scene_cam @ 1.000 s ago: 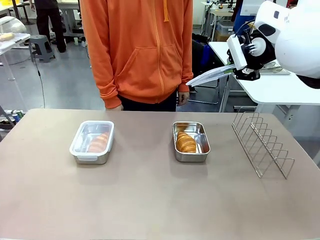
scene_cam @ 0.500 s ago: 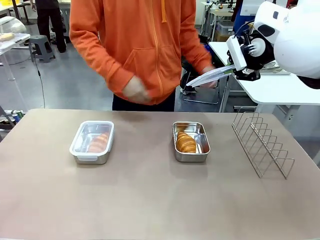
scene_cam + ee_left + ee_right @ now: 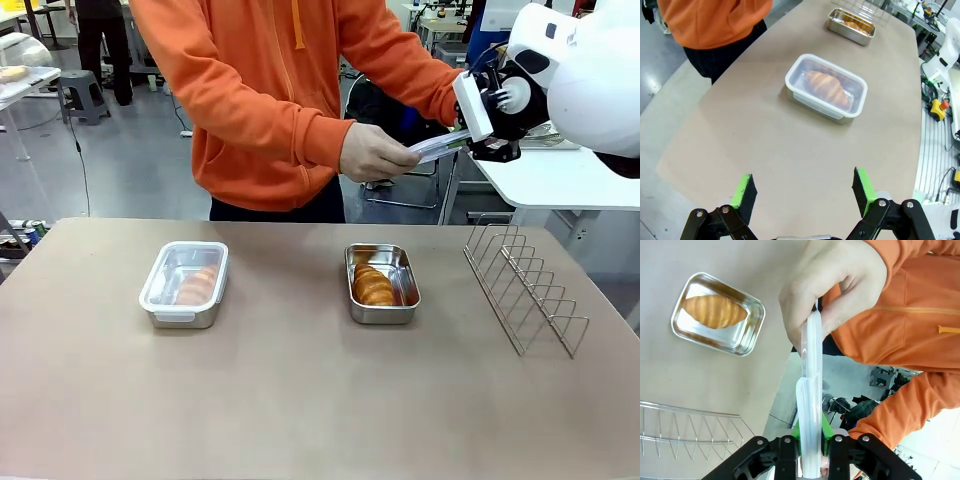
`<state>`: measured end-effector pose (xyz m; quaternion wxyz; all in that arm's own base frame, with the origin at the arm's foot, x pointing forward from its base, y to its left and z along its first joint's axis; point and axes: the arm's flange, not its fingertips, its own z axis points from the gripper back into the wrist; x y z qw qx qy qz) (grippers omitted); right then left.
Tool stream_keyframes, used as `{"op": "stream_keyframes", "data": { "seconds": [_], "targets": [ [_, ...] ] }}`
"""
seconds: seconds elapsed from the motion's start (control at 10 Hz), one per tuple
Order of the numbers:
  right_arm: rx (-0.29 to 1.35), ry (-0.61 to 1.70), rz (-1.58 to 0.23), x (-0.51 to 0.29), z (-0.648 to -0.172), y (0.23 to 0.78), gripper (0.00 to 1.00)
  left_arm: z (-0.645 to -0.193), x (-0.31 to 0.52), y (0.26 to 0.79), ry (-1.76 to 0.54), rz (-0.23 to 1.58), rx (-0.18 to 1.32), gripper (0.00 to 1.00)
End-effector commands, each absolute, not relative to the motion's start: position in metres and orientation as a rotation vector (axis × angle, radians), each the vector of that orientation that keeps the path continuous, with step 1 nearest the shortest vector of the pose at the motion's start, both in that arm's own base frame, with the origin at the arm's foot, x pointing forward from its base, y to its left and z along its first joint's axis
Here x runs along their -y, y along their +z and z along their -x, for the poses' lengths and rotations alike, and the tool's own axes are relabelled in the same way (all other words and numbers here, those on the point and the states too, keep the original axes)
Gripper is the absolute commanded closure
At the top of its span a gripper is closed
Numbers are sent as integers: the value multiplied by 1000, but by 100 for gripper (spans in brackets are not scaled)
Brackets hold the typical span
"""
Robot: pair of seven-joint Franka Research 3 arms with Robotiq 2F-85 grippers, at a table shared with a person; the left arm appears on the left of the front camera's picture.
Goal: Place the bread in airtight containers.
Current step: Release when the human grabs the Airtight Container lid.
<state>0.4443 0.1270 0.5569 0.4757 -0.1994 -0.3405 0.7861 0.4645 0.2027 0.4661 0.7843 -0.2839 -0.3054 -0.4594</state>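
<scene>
Croissants first: one golden-brown ridged croissant lies in the open shiny steel pan near the middle of the bench, the other croissant sits in the second steel pan to the robot's left, already under its clear plastic clip lid. I've got the right tool pressed together on the edge of the remaining clear plastic lid, held up high above the bench's far right side, and the person's hand in the orange sleeve is pinching the lid's free end.

My read: this is a handover of the lid. To do it well I'd keep the right arm steady, let the hand take a firm hold, and release only once it clearly bears the lid; letting go too soon could drop it on the open pan. No pulling against the hand.

Left tool hangs with its green pads spread wide, holding nothing, looking down on the bench's left end.

Bench is a plain matt brown top, with a wire rack standing at the right. Behind: workshop floor, a stool, white tables.
</scene>
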Motion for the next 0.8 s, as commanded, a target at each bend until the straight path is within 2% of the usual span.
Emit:
{"op": "stream_keyframes", "data": {
  "seconds": [0.0, 0.2, 0.3, 0.4, 0.5, 0.6, 0.7],
  "targets": [
    [837, 1920, 494, -126, -444, 559, 100, -464, -200, 469, -981, 605, 645, 0],
    [837, 1920, 494, -126, -444, 559, 100, -464, -200, 469, -981, 605, 645, 0],
    [831, 1921, 487, -126, -444, 557, 34, -464, -200, 469, -981, 605, 645, 0],
    [840, 1891, 449, -127, -442, 564, 34, -464, -200, 469, -981, 605, 645, 0],
    [821, 1854, 420, -123, -438, 576, 0, -464, -200, 469, -981, 605, 645, 0],
    [806, 1776, 390, -115, -436, 591, 31, -464, -200, 469, -981, 605, 645, 0],
    [820, 1637, 192, -98, -435, 610, 0, -464, -200, 469, -981, 605, 645, 0]
  ]
}}
